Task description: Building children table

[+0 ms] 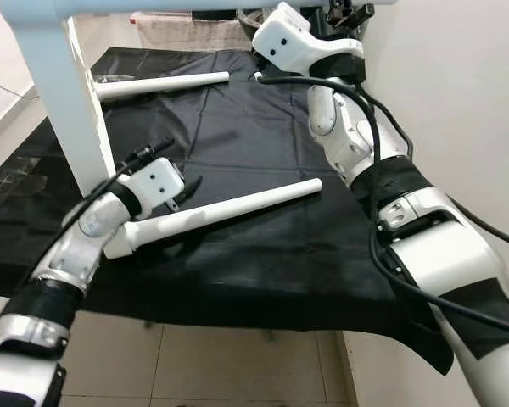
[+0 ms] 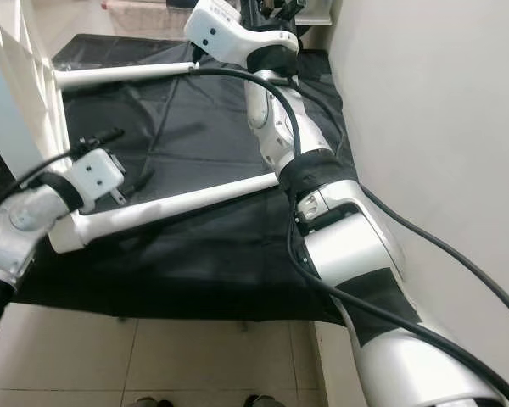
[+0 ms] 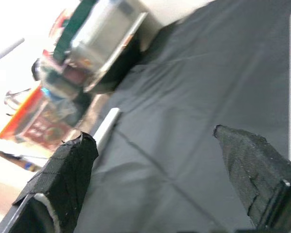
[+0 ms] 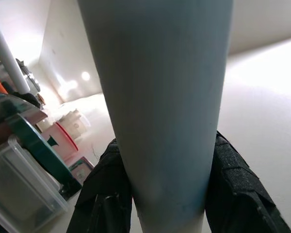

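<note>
Right wrist view, fingers (image 4: 242, 194) clamping pale table leg (image 4: 160, 97), no legible writing

A black cloth (image 1: 237, 153) covers the table top, its near edge hanging above beige tiles (image 1: 237, 365). A plain white wall (image 1: 458, 85) runs along the right. At the far end sit cluttered plastic containers (image 3: 82, 53), brightly lit.

I've got one table leg (image 1: 225, 208) lying across the middle of the cloth (image 1: 263, 136), a second leg (image 1: 161, 84) lying behind it, the table frame (image 1: 68, 102) standing at left.
</note>
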Controlling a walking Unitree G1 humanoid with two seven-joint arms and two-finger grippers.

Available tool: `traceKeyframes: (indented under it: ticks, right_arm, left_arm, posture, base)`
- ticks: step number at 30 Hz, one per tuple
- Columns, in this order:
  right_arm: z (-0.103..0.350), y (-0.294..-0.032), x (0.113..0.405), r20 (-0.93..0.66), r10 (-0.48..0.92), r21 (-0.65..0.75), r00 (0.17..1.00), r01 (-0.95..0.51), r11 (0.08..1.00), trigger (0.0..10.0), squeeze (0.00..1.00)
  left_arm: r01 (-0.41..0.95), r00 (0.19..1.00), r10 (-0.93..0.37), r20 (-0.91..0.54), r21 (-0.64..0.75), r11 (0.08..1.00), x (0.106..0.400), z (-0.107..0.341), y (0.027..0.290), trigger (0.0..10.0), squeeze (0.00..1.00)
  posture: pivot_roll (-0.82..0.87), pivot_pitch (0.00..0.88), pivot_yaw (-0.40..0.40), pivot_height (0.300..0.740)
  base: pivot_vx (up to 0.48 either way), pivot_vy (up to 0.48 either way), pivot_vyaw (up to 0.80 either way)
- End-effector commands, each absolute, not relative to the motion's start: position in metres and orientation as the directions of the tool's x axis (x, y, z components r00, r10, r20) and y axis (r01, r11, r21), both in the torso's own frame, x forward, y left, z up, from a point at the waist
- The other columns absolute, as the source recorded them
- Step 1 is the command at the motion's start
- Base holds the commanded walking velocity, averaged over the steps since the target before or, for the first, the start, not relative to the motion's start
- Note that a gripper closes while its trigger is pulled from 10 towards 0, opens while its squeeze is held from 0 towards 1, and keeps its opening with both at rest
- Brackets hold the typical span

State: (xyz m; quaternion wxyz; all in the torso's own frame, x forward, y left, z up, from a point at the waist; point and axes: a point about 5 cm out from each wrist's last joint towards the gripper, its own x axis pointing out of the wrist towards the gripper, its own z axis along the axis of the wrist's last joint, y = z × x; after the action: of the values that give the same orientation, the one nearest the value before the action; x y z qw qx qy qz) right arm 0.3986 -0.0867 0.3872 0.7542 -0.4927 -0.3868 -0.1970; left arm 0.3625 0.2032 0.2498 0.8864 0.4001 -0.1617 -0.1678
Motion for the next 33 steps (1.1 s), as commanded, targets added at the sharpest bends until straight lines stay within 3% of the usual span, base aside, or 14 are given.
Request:
traceKeyframes:
  ticks: [1, 2, 4, 5, 7, 10, 16, 24, 31, 33]
  right_arm:
    - [0.351, -0.124, 0.414, 0.657, -0.088, -0.639, 0.749, 0.616, 0.460, 0.0, 0.00]
    - [0.349, -0.118, 0.414, 0.653, -0.072, -0.645, 0.754, 0.603, 0.470, 0.0, 0.00]
    - [0.348, -0.116, 0.414, 0.650, -0.067, -0.648, 0.757, 0.598, 0.472, 0.0, 0.00]
    - [0.347, -0.112, 0.414, 0.645, -0.056, -0.655, 0.762, 0.589, 0.473, 10.0, 0.00]
    - [0.345, -0.107, 0.413, 0.643, -0.045, -0.660, 0.765, 0.583, 0.475, 10.0, 0.00]
    - [0.344, -0.105, 0.413, 0.645, -0.040, -0.659, 0.763, 0.583, 0.475, 10.0, 0.00]
    - [0.342, -0.102, 0.411, 0.657, -0.015, -0.666, 0.754, 0.590, 0.456, 10.0, 0.00]
    - [0.341, -0.100, 0.410, 0.668, -0.011, -0.662, 0.744, 0.601, 0.448, 10.0, 0.00]
    - [0.342, -0.100, 0.410, 0.669, -0.018, -0.661, 0.743, 0.605, 0.443, 10.0, 0.00]
    - [0.342, -0.100, 0.410, 0.669, -0.018, -0.661, 0.743, 0.605, 0.443, 10.0, 0.00]
  left_arm:
    - [0.078, 0.946, -0.284, 0.158, 0.738, 0.670, 0.360, 0.252, 0.240, 10.0, 0.00]
    - [0.092, 0.948, -0.279, 0.152, 0.709, 0.699, 0.360, 0.246, 0.225, 10.0, 0.00]
    - [0.099, 0.949, -0.278, 0.148, 0.697, 0.710, 0.359, 0.244, 0.220, 10.0, 0.00]
    - [0.158, 0.941, -0.317, 0.118, 0.675, 0.720, 0.357, 0.233, 0.201, 10.0, 0.00]
    - [0.236, 0.923, -0.376, 0.083, 0.649, 0.724, 0.351, 0.217, 0.172, 10.0, 0.00]
    - [0.277, 0.908, -0.413, 0.069, 0.641, 0.716, 0.345, 0.207, 0.155, 10.0, 0.00]
    - [0.270, 0.916, -0.395, 0.066, 0.628, 0.730, 0.338, 0.191, 0.143, 10.0, 0.00]
    - [0.009, 0.955, -0.217, 0.200, 0.717, 0.698, 0.332, 0.206, 0.136, 10.0, 0.00]
    - [-0.202, 0.955, -0.005, 0.298, 0.660, 0.724, 0.310, 0.212, 0.130, 10.0, 0.00]
    - [-0.202, 0.955, -0.005, 0.298, 0.660, 0.724, 0.310, 0.212, 0.130, 10.0, 0.00]
  posture:
    - [0.11, 0.159, 0.003, 0.740]
    - [0.12, 0.159, 0.001, 0.740]
    - [0.12, 0.159, 0.001, 0.740]
    - [0.11, 0.159, -0.001, 0.740]
    - [0.11, 0.157, 0.000, 0.740]
    - [0.10, 0.158, 0.002, 0.740]
    - [0.11, 0.157, 0.001, 0.740]
    - [0.10, 0.148, 0.000, 0.740]
    - [0.11, 0.148, -0.005, 0.740]
    - [0.11, 0.148, -0.005, 0.740]
  base:
    - [0.000, 0.000, 0.00]
    - [0.000, 0.000, 0.00]
    - [0.000, 0.000, 0.00]
    - [0.000, 0.000, 0.00]
    - [0.000, 0.000, 0.00]
    - [0.000, 0.000, 0.00]
    - [0.000, 0.000, 0.00]
    - [0.000, 0.000, 0.00]
    - [0.000, 0.000, 0.00]
    - [0.000, 0.000, 0.00]
